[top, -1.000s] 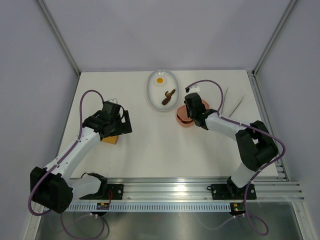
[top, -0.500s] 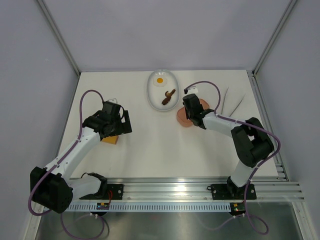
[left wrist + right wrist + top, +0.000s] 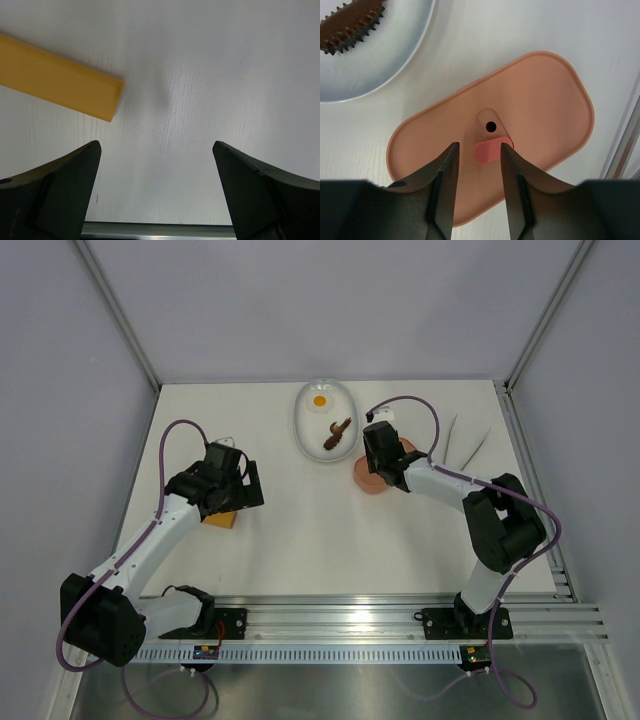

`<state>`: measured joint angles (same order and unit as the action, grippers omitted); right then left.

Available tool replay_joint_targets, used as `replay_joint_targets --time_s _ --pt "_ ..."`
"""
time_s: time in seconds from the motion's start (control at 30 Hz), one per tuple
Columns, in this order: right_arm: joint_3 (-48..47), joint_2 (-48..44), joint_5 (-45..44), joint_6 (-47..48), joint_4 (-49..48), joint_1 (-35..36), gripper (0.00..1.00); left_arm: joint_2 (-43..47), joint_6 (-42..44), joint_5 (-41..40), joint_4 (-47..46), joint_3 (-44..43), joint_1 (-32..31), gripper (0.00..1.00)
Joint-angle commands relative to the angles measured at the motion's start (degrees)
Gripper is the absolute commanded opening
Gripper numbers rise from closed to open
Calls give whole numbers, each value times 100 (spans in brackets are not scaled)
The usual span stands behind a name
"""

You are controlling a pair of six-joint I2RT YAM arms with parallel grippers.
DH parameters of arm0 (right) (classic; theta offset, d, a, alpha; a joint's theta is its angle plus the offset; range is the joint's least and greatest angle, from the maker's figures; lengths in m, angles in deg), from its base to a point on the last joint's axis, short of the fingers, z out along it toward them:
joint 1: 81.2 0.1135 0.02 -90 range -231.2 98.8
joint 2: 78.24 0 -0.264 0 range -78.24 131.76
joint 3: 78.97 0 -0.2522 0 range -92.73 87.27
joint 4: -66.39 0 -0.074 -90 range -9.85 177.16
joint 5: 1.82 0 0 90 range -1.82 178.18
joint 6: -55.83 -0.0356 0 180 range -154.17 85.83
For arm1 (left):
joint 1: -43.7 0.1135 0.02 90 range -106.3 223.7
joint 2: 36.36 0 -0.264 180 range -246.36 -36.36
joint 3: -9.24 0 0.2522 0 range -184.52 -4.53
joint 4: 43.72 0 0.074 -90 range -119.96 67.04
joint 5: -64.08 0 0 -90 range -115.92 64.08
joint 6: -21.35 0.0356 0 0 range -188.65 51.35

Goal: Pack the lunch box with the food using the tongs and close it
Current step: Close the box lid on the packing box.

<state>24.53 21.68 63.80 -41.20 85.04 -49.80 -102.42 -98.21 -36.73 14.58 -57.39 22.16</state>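
Jaws, right gripper [image 3: 479, 150]: parted narrowly, straddling the small pink tab [image 3: 487, 150] beside a round hole at the middle of the flat salmon-pink oval plastic lid [image 3: 540, 95]. A sliver of gap shows left of the tab, so nothing is clamped.

Change noted: a second ago these jaws were shut at this spot. They have since let go, and the wrist has swung slightly left, toward the dish. Reading: a placing of the lid looks finished and released. The tub of the lunch box sits under the lid.

Jaws, left gripper [image 3: 156, 147]: spread wide and empty over the white table [image 3: 300, 530]. The yellow-orange rectangular block [image 3: 55, 75] lies just beyond the left finger, untouched.

Food: a yellow-centred fried egg [image 3: 320, 401] and a brown toothed piece [image 3: 350, 27] lie in the white oval dish [image 3: 305, 425], just left of the lid. None shows as packed.

Tongs: the thin silver metal tongs [image 3: 465, 445] lie on the table right of the lid, apart from both grippers. Judgement: the job is at its closing step, and the tongs are already laid aside.

Pose, right arm: elbow folded near the right edge, forearm reaching inward, wrist pitched straight down over the lid.

Pose, left arm: stretched forward on the left side, wrist down above the block, unmoved over the last second.
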Motion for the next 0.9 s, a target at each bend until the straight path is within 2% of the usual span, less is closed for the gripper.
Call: replay_joint_targets --time_s 0.0,0.23,0.5,0.63,0.87 --pt "-291 -271 -119 -1 170 59 47 129 65 -141 -15 4 -17 99" --pt "-817 -377 -138 184 951 -45 58 155 65 -132 -15 13 -17 99" --pt "-1433 -386 1153 439 1865 -538 63 155 73 -106 -32 13 -17 99" --pt "-1592 -307 1374 658 2157 -705 63 146 65 -88 -41 13 -26 99" --pt "-1531 535 2172 826 2447 -732 66 137 47 -79 -59 13 -26 99"
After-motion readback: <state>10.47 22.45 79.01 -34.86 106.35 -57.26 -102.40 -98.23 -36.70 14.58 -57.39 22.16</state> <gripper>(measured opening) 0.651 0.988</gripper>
